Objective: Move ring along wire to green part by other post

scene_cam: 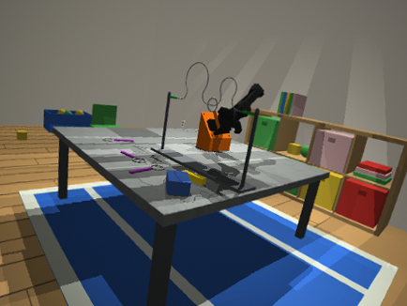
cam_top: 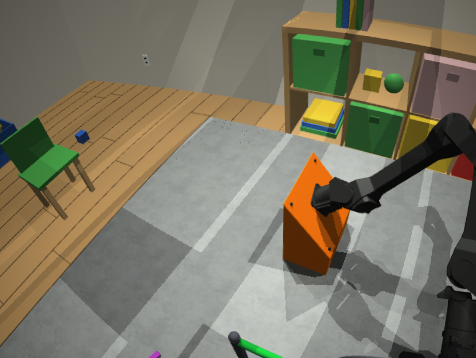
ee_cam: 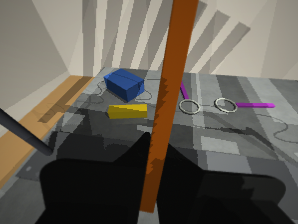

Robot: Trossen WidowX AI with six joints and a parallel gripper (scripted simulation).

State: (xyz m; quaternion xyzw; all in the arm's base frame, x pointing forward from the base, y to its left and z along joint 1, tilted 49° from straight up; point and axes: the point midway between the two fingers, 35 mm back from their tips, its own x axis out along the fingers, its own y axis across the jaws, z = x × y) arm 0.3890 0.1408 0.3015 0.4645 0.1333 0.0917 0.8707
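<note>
My gripper [ee_cam: 150, 136] clamped on orange handle [ee_cam: 167, 95], handle running up through wrist view. Ring [scene_cam: 212, 102] up on wire [scene_cam: 195, 70] about midway between posts. Below on surface [ee_cam: 240, 145]: blue block [ee_cam: 124, 83], yellow wedge [ee_cam: 128, 110], spare rings [ee_cam: 190, 106].

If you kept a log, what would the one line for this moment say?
gripper: shut on orange handle | handle: near upright in wrist view | arm: above table | ring-to-wire clearance: cannot tell

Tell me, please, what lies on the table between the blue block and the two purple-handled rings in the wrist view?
In the wrist view, the gripped orange handle crosses between the blue block and the purple-handled rings.
</note>
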